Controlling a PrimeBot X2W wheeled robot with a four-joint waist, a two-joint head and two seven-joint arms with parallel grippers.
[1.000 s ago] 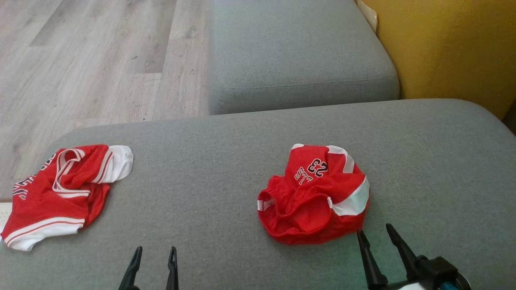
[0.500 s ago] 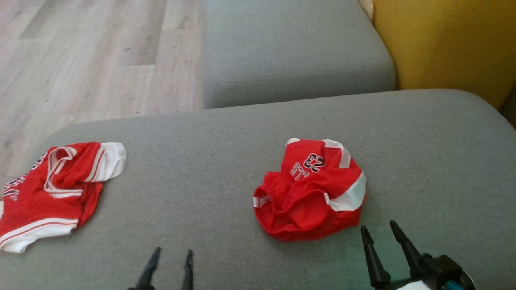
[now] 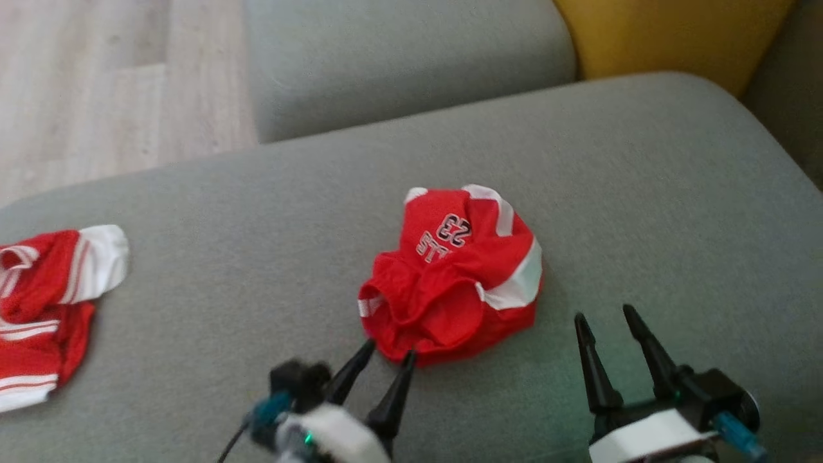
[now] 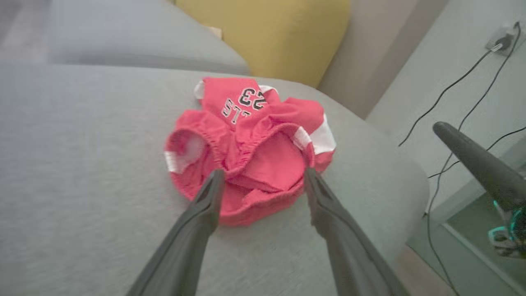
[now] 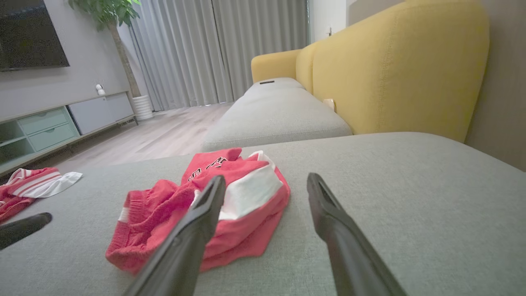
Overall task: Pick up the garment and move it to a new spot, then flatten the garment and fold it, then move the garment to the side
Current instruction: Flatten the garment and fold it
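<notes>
Fingers (image 3: 395, 392) of the left gripper (image 3: 390, 350) are standing spread at the lower edge of the crumpled red-and-white mesh garment (image 3: 453, 276), probably readying a pinch; the right gripper (image 3: 604, 315), lower right, is idling spread.

This is a living room in a home. A sofa with grey seat cushions (image 5: 411, 185) and a yellow padded back (image 5: 394, 70) takes up the right and lower part of the right wrist view. At that view's upper left a dark television (image 5: 28, 35) hangs above a low cabinet with drawers (image 5: 61, 123), with a potted plant (image 5: 111, 16) and long pale curtains (image 5: 213, 53) beside it. Pale wood-plank floor (image 3: 96, 96) shows at the head view's upper left. A wall socket with cables (image 4: 499, 37) sits at the left wrist view's upper right.
</notes>
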